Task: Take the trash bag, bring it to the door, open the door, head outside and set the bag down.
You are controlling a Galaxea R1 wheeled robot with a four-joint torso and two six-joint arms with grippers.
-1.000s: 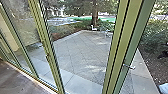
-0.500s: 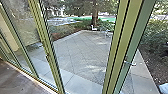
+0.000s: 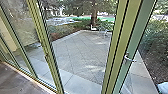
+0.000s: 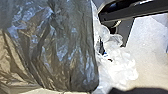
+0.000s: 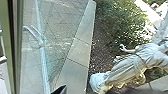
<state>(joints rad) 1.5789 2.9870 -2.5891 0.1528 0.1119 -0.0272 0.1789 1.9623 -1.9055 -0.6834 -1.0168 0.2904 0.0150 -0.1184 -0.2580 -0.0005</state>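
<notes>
One dark, shiny trash bag (image 4: 62, 45) hung or lay close in front of the left wrist camera, its wall creased and its contents hidden. One bunch of clear crumpled plastic (image 4: 120, 65) was right beside it, with small blue and red specks among the folds. Whether the left gripper was clamped on the bag, I could not tell; nor could I tell if the right gripper was apart or together. In the head view, one metal door handle (image 3: 129, 59) sat between three and four o'clock on a green door frame (image 3: 136, 37). Past the glass lay a paved yard (image 3: 80, 52) at the centre, one tree trunk (image 3: 94, 17) between twelve and one, and shrubs (image 3: 156, 35) between two and three. The right wrist view had one pale robed statue (image 5: 140, 60).
</notes>
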